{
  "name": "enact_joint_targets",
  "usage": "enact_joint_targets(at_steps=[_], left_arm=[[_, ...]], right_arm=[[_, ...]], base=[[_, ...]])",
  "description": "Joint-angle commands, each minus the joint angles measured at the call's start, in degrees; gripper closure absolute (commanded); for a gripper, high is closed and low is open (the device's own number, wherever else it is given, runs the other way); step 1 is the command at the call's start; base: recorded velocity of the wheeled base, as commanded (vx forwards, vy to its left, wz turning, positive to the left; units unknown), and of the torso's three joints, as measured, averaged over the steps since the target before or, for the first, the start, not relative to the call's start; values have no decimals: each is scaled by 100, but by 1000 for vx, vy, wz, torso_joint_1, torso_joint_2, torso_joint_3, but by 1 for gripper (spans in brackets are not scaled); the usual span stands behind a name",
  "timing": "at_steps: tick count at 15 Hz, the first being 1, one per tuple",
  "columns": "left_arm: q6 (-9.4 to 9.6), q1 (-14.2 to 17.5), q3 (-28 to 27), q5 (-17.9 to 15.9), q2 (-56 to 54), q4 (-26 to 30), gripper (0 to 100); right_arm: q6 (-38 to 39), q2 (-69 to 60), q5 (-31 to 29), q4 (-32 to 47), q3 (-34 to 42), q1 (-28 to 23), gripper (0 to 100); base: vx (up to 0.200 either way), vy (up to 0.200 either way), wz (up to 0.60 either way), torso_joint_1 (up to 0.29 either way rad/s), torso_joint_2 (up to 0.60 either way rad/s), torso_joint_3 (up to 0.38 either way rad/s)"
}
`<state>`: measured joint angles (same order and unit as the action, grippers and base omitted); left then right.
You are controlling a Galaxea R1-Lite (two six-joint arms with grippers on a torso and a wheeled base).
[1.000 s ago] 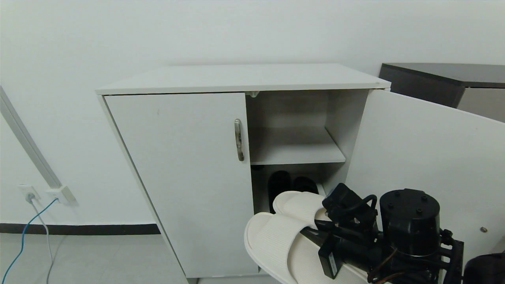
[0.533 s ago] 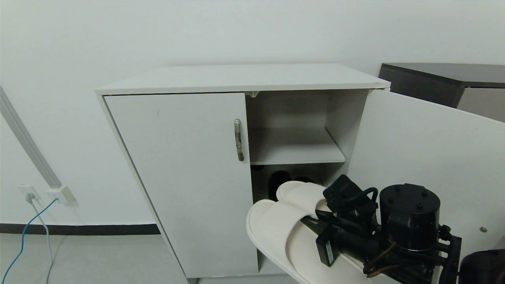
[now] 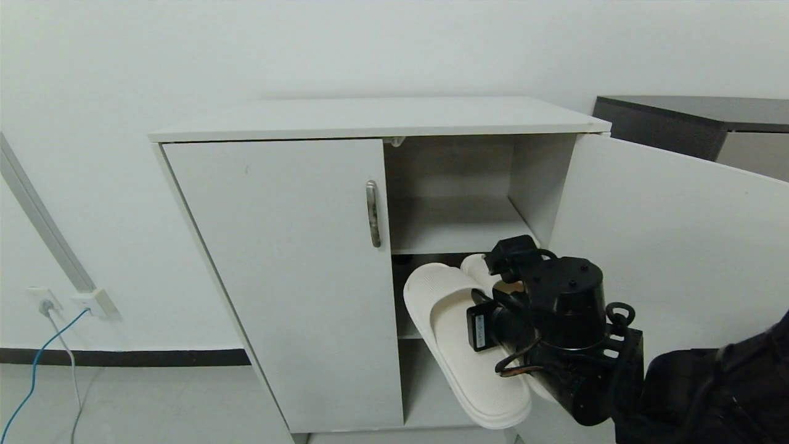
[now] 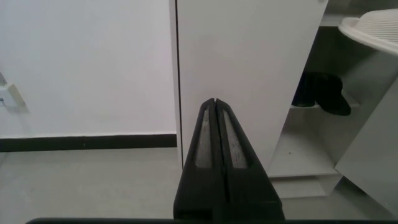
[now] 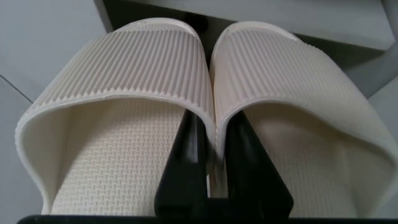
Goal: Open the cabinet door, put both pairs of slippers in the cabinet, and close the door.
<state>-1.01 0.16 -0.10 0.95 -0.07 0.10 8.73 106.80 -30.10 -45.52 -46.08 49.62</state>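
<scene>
Two white wall sockets (image 3: pixel 92 303) sit side by side low on a plain white wall (image 3: pixel 308 49), with a length of grey cable trunking (image 3: pixel 37 222) slanting up from them toward the left. A blue cable (image 3: pixel 38 359) and a grey cable (image 3: pixel 75 382) hang from the sockets, crossing the black skirting strip (image 3: pixel 123 357) just below them and reaching the pale tiled floor (image 3: pixel 160 401). Well off to the right of the sockets and higher against the same wall stands a unit (image 3: pixel 696 114) with a dark glossy top and a lighter side.
</scene>
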Motion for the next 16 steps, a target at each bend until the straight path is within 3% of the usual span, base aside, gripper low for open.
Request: enact_joint_targets(at_steps=[1, 4, 10, 16], left_arm=[[-4, 2, 1, 2, 7, -1, 100], [-4, 2, 1, -7, 7, 8, 100], [-4, 2, 1, 2, 7, -1, 100], [22, 2, 1, -16, 7, -1, 100]], right_arm=[[138, -72, -110, 280, -349, 75, 100], [173, -125, -260, 562, -604, 162, 100], [182, 271, -1200, 1467, -1694, -5, 100], [199, 658, -1253, 1476, -2019, -163, 100]], base=[[0, 0, 0, 0, 0, 0], [0, 0, 0, 0, 0, 0], [0, 0, 0, 0, 0, 0], [0, 0, 0, 0, 0, 0]])
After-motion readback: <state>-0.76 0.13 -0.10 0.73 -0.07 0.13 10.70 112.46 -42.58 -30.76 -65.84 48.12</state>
